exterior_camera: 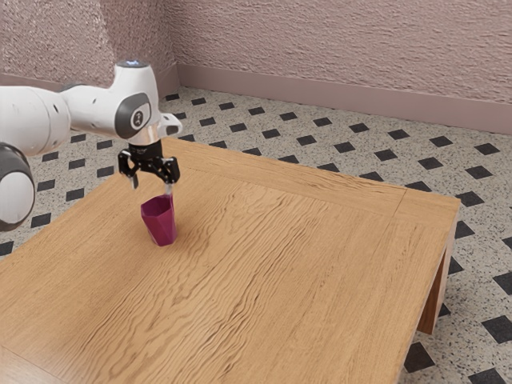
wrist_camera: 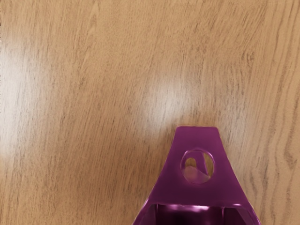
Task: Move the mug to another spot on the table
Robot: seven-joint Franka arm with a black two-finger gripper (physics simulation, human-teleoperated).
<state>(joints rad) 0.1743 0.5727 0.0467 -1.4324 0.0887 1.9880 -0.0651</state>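
Note:
A magenta mug (exterior_camera: pixel 159 219) stands upright on the wooden table (exterior_camera: pixel 288 264), toward the exterior view's left. My gripper (exterior_camera: pixel 152 185) hangs just above its rim, open, with the fingers spread about as wide as the mug. One fingertip (exterior_camera: pixel 170 190) reaches down close to the rim on the side toward the exterior view's right. In the wrist view the mug (wrist_camera: pixel 197 187) lies directly under my hand, its small round handle (wrist_camera: pixel 198 166) facing the camera and its dark opening at the picture's edge.
Bare wood stretches around the mug on all sides, widest toward the exterior view's right and front. The table's right edge (exterior_camera: pixel 448 240) drops to a checkered floor. A pink textured wall stands behind.

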